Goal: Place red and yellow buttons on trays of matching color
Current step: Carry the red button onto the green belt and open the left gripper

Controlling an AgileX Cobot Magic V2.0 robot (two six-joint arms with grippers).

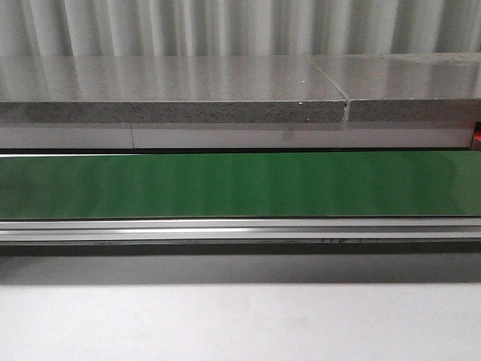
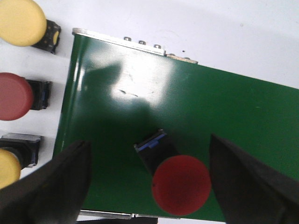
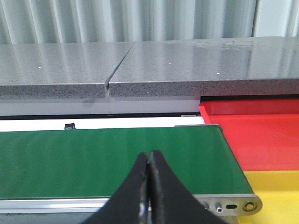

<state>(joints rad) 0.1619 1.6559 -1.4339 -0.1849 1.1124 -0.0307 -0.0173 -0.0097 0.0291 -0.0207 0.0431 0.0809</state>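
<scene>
The left tool (image 2: 148, 186) hangs over the near end of the green conveyor belt (image 2: 224, 107) with its two dark fingers (image 2: 51, 186) spread wide, one on each side of a red push button (image 2: 180, 184) that lies on its side on the belt. Neither finger touches it; the round red cap points toward the wrist camera and the black body with its blue band points away.

Just off the end of the belt, on the white bench (image 2: 224, 32), more buttons wait in a row: a yellow push button (image 2: 21, 21), a second red push button (image 2: 16, 95), and another yellow one (image 2: 11, 165) partly hidden by the finger.

The right tool (image 3: 149, 186) is pinched closed and carries nothing, hanging above the other end of the belt, where the red tray (image 3: 261, 135) and the yellow tray (image 3: 275, 191) sit side by side just past the roller.

From the front, the belt shows bare; the buttons and trays fall outside that view.

To do this pick well, I'd guess the left tool should come down centred on the black body rather than the rounded cap, which looks likely to slip, and close squarely so the button doesn't roll away.
</scene>
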